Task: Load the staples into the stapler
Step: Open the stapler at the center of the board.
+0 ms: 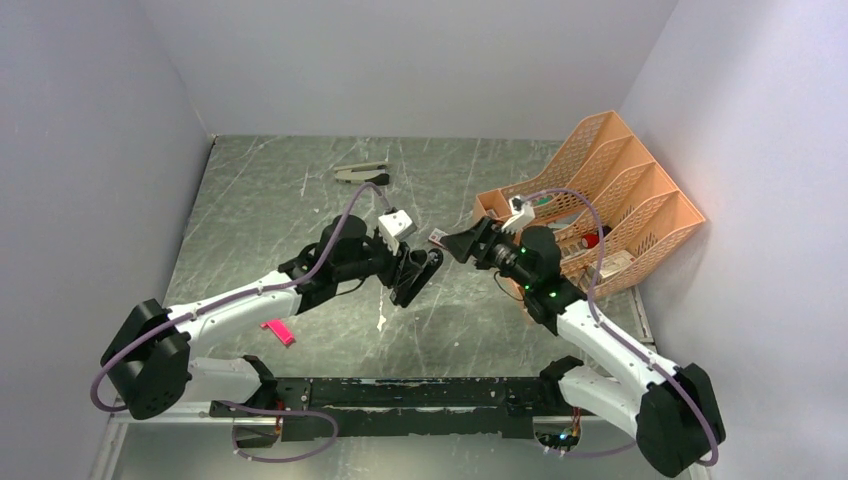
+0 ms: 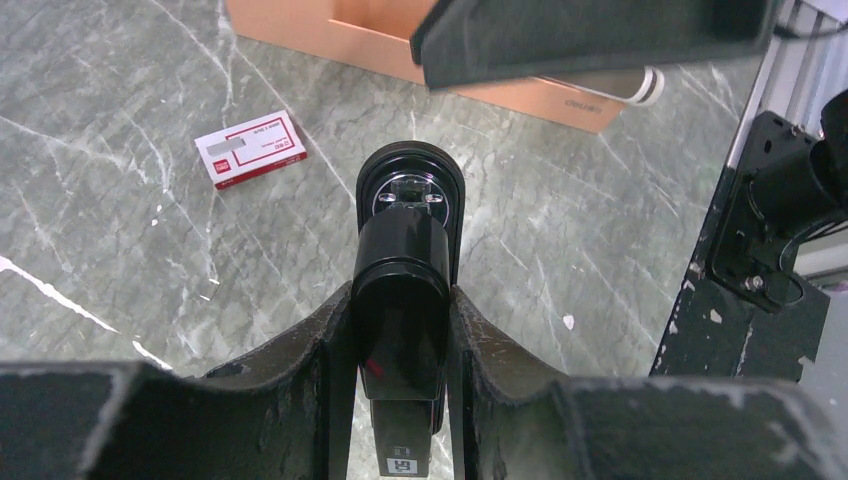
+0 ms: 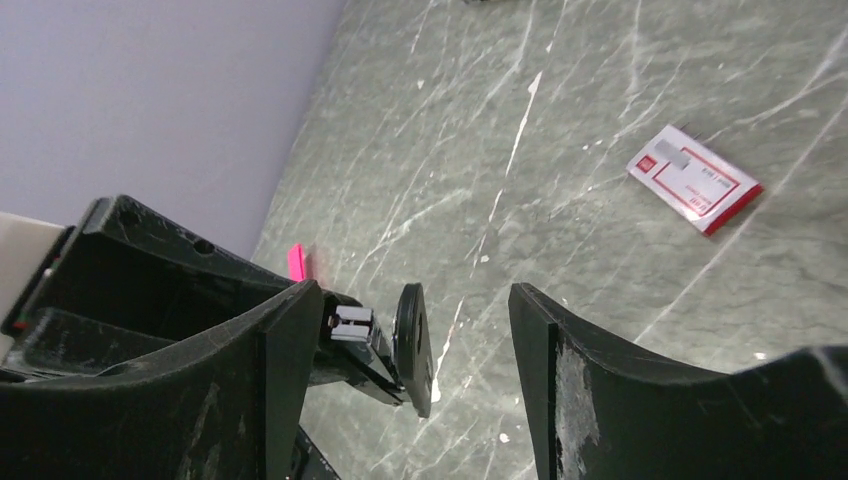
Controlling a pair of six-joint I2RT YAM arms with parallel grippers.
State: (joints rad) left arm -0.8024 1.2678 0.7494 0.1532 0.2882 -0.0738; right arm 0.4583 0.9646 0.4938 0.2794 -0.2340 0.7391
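Lower centre of frame: left gripper (image 2: 400, 335) clamps the stapler (image 2: 405, 245); right gripper (image 3: 412, 300) gapes wide, holding nothing.

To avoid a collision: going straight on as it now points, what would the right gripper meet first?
Probably the stapler, held in the left gripper, just ahead of the right gripper's open fingers; depth unclear.

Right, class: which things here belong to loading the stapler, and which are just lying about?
For the job:
black stapler, clamped in the left fingers
staple box, red-and-white label

Lying about:
pink piece
silver-grey stapler
orange file rack
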